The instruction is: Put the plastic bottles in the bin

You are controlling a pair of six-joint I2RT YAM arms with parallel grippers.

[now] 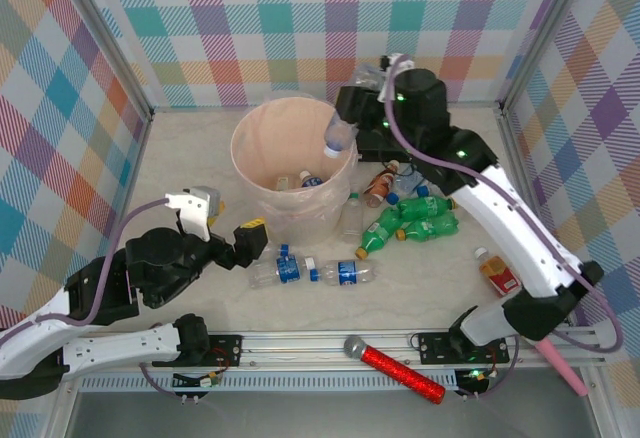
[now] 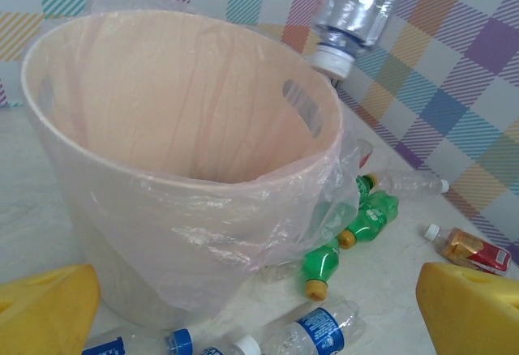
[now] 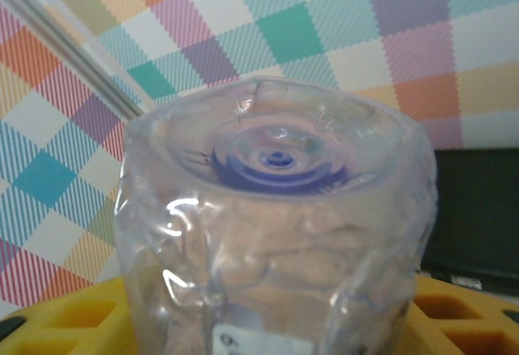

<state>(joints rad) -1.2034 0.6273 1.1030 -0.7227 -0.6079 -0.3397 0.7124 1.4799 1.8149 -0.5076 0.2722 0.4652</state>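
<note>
Clear plastic, thin and empty: a light bottle hangs cap-down over the bin.

From above, the right gripper (image 1: 358, 108) is clamped on a clear bottle (image 1: 340, 136) just over the far-right rim of the bin (image 1: 245, 158), with a couple of bottles lying inside. The left gripper (image 1: 250, 241), jaws wide apart, sits near the bin's near-left side. Green bottles (image 1: 420, 220) and clear ones lie on the bench (image 1: 180, 158) to the bin's right and near sides. From the left wrist, the bin is a smooth cream tub with slot handles, draped in a crinkled film liner (image 2: 268, 225). From the right wrist, the held bottle's dimpled base faces the camera, its walls dented between yellow pads (image 3: 458, 314). These bottles look featherweight, slick and easily crushed. They are probably best taken across mid-body, squeezed only lightly.
</note>
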